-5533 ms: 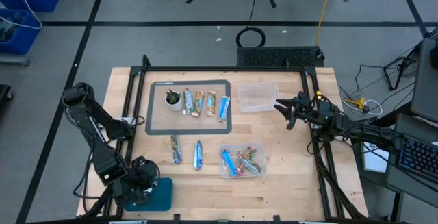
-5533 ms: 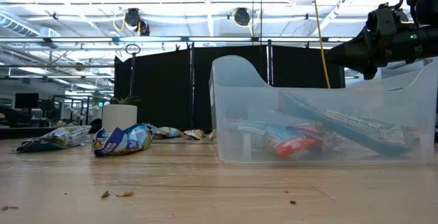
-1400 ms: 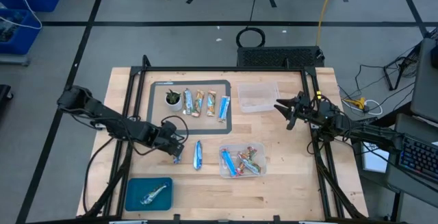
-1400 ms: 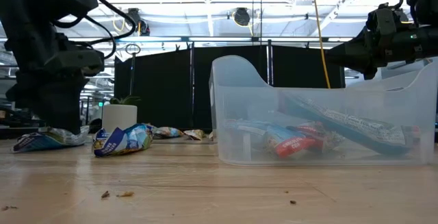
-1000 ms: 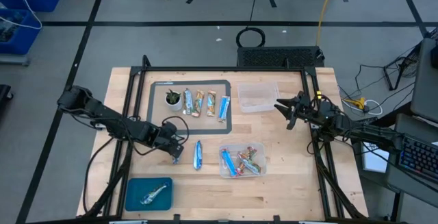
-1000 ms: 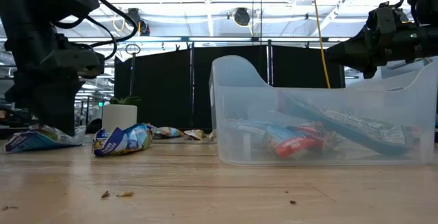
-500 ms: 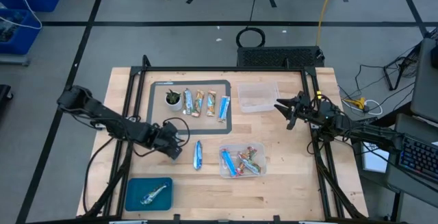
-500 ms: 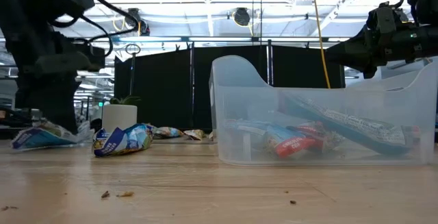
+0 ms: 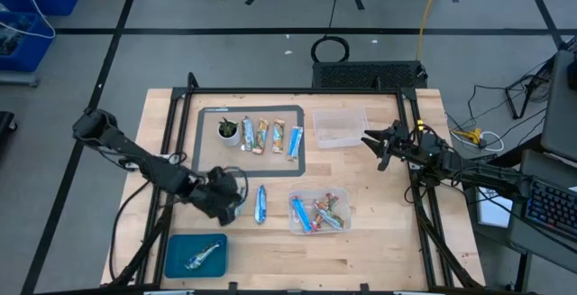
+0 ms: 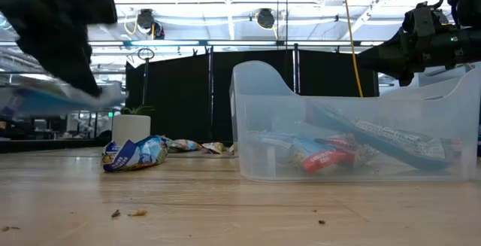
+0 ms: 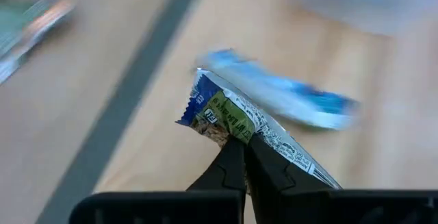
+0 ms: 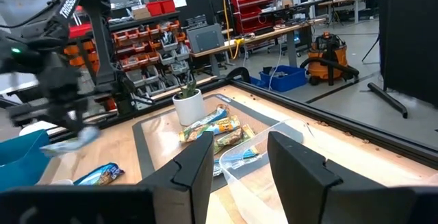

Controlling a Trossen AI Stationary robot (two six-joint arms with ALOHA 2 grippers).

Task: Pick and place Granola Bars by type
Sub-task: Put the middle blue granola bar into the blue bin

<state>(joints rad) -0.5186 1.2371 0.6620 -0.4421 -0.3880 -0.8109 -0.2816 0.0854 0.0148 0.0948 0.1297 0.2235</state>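
High view: left pincer [image 9: 227, 200] sits over the tabletop [image 9: 388, 241] between the mat [image 9: 203, 142] and the blue tray [image 9: 178, 257], clamped shut on a bar [image 11: 239, 118]. A loose blue bar [image 9: 261, 203] lies just beside it. Four bars [image 9: 270, 136] are lined up on the mat next to the white cup [image 9: 229, 132] with a plant. The near bin [image 9: 318, 212] holds mixed red, green and blue bars; the far bin [image 9: 340, 127] is clear plastic. One silvery bar [image 9: 203, 254] is in the tray. Right pincer [image 9: 377, 148] hangs by the far bin, jaws apart, holding nothing.

Low view: near bin fills the right half, wrappers piled inside. A crumpled blue-white bar [image 10: 135, 154] lies on the wood, cup behind it. Left arm is a dark blur at upper left, with a pale smear below it. Black curtains and ceiling lights behind.

Left wrist view: fingers [image 11: 229, 169] pinch one end of the held bar, white-blue wrapper with a green patch. Blue bar is blurred beyond it.

Right wrist view: fingers [image 12: 191, 166] spread. Cup, bars on the mat, far bin rim ahead; shelving with red bins behind.
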